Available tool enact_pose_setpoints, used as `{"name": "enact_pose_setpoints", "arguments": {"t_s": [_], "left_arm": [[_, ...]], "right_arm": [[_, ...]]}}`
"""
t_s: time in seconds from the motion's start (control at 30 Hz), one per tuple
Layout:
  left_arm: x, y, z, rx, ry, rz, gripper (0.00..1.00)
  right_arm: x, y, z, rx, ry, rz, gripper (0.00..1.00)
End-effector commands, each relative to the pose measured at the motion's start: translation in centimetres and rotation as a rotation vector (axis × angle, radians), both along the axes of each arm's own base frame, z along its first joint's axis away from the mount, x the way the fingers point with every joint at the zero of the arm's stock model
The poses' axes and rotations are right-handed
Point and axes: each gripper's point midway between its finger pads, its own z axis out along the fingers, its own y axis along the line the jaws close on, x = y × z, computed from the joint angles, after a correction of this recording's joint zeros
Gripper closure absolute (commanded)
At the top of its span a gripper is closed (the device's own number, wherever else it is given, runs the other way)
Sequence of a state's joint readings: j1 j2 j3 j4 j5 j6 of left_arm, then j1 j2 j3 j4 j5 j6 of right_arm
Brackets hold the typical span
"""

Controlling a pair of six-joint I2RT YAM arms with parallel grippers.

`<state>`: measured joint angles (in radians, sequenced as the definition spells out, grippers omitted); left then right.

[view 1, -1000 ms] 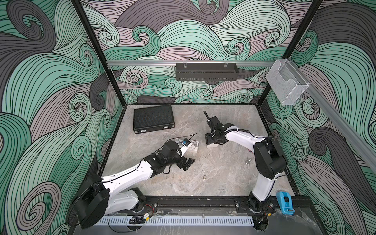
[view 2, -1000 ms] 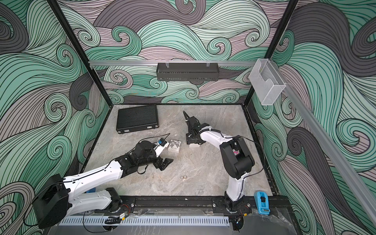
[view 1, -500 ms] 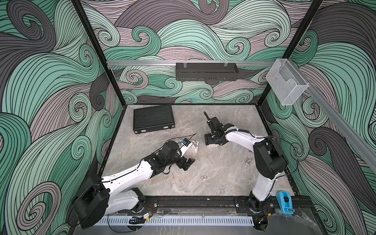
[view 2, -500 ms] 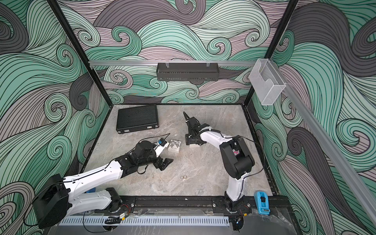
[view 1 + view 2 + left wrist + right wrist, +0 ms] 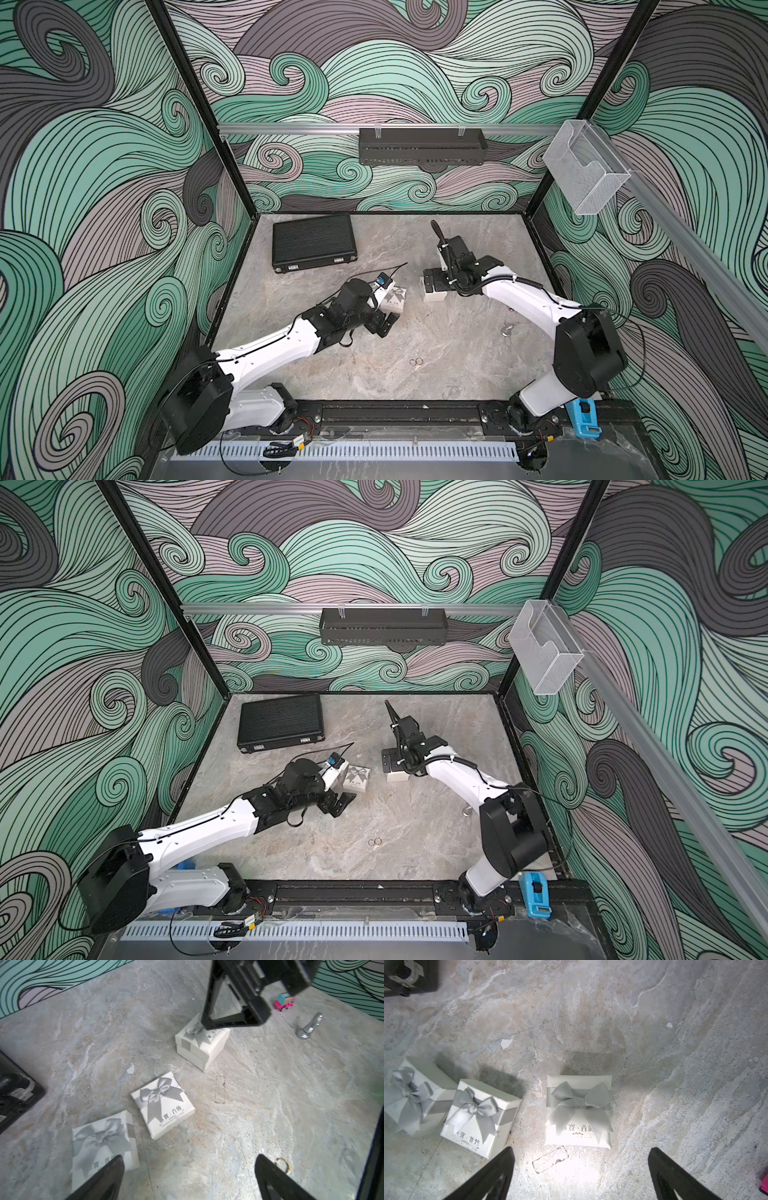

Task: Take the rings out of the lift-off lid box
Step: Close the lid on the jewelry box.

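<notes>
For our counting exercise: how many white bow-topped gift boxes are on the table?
3: first box below the right hand; middle box beside it, apart; last box nearest the left hand. Arms may hide others.

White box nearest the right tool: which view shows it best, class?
Right wrist view: the white box lies before the open right tool, bow and lettering clear. The left wrist view has that tool covering part; in both top views it is tiny.
</notes>
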<state>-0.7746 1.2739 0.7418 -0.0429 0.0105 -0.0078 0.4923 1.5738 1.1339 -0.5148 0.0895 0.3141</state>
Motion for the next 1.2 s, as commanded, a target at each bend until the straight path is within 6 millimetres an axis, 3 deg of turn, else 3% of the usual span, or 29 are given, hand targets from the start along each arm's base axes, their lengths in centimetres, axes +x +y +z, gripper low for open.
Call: {"name": "enact_pose_setpoints", "arguments": {"t_s": [0.0,0.17,0.47,1.17], "left_arm": [[2.2,-0.7,1.3,0.039,-0.015,0.042,0.01],[4.0,-2.7,0.3,0.073,0.033,0.035,0.01],[5.5,-4.3,-1.1,0.127,0.057,0.012,0.01],[7.4,-5.1,-2.8,0.146,0.083,0.025,0.01]], "right_arm": [[0.0,-1.1,-0.5,0.03,0.006,-0.011,0.0],[-0.2,-2.5,-1.0,0.06,0.007,-0.031,0.0],[-0.4,-3.4,-2.3,0.108,0.021,-0.039,0.0],[-0.6,-3.0,-4.3,0.131,0.079,-0.017,0.0]]}}
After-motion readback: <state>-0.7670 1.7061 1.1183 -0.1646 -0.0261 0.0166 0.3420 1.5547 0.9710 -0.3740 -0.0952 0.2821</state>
